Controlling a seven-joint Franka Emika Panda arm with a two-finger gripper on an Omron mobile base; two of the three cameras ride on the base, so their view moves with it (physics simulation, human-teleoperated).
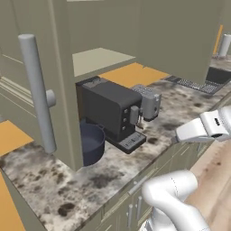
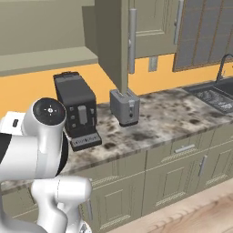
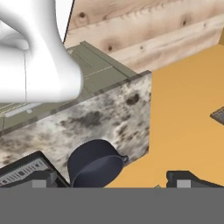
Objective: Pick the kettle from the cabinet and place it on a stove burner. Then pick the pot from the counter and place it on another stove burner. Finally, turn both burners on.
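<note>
Pot [image 1: 92, 143] sits on the table [image 1: 54, 185], just beside the black coffee machine [image 1: 113, 110] and half tucked behind the open cabinet [image 1: 67, 90] door. The door's long grey bar handle [image 1: 38, 92] stands upright in front, left of the pot. Pot upright, no lid, dark inside.

In the hand view the pot [image 3: 95, 164] shows low at centre on the marbled table [image 3: 105, 118], one small loop handle poking out toward the table edge; orange surface beyond that edge. Fingers [image 3: 111, 183]: two dark tips at the bottom of that view, set wide apart, nothing between them. Pot lies between and above the tips, not touched. The left tip [image 3: 41, 180] overlaps a grey ribbed panel; what that panel is I cannot tell.

Silver toaster [image 1: 149, 101] stands right of the coffee machine, close by it. In the right base view the coffee machine [image 2: 76, 111] is left, the toaster [image 2: 125, 107] sits under the cabinet [image 2: 113, 41] door edge, and a sink [image 2: 216, 98] with a dark faucet is far right. Olive cupboard fronts run under the table [image 2: 173, 113]. Cabinet shelf is visible in the left base view behind the door; its contents can't be made out.
</note>
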